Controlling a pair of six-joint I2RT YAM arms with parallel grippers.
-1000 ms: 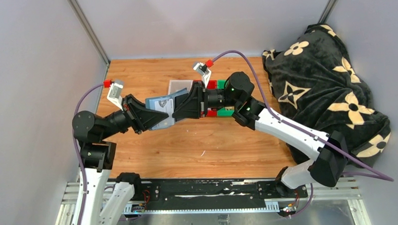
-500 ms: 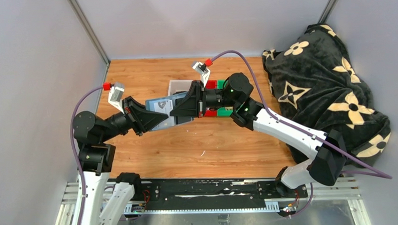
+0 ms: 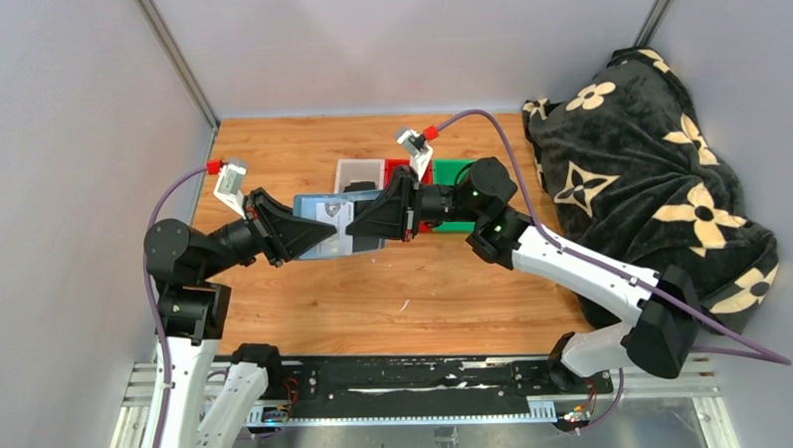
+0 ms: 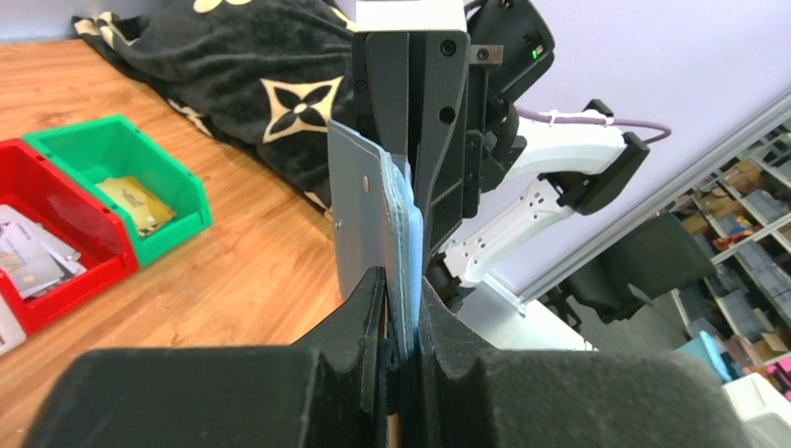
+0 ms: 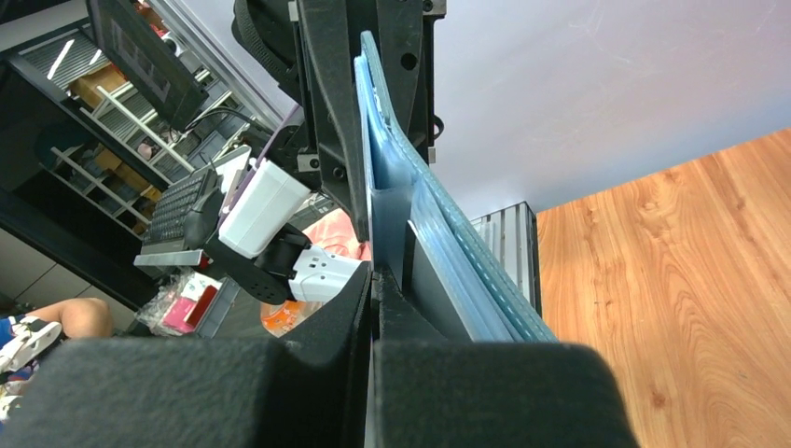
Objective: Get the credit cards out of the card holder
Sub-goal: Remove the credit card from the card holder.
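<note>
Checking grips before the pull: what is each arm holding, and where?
Both are on the card holder: left gripper clamps in from its left edge, right gripper from its right edge, tips nearly meeting. Which layer the right jaws pinch is unclear.

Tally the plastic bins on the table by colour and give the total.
White bin: 1
Red bin: 1
Green bin: 1
Total: 3
</note>
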